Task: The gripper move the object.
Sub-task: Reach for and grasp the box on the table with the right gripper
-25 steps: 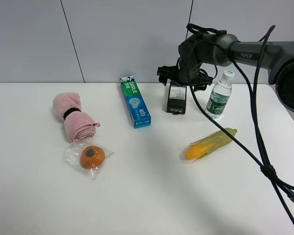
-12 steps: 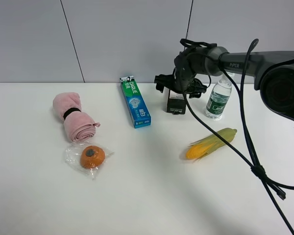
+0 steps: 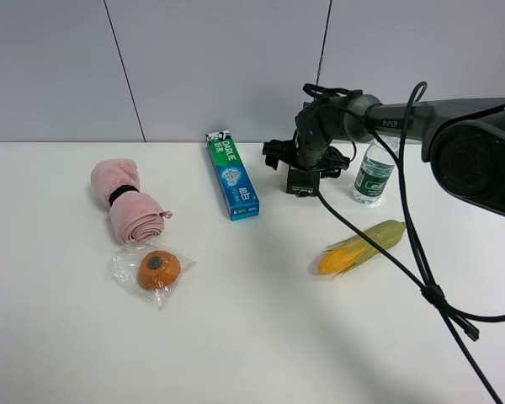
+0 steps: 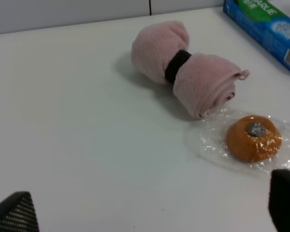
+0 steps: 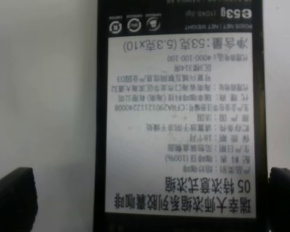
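Note:
The object, a flat black box with a white printed label, lies on the white table at the back, right of centre. My right gripper hangs low over it and hides most of it in the high view. In the right wrist view the box fills the picture, and the gripper is open with one black fingertip on each side of the box. The right-hand finger is close to the box edge. My left gripper is open and empty over bare table.
A blue-green toothpaste box lies left of the black box. A water bottle stands close on its right. A corn cob lies in front. A rolled pink towel and a wrapped orange lie at the left.
My right gripper has come down over the black box, and now covers most of it. The box and the other things have not moved.

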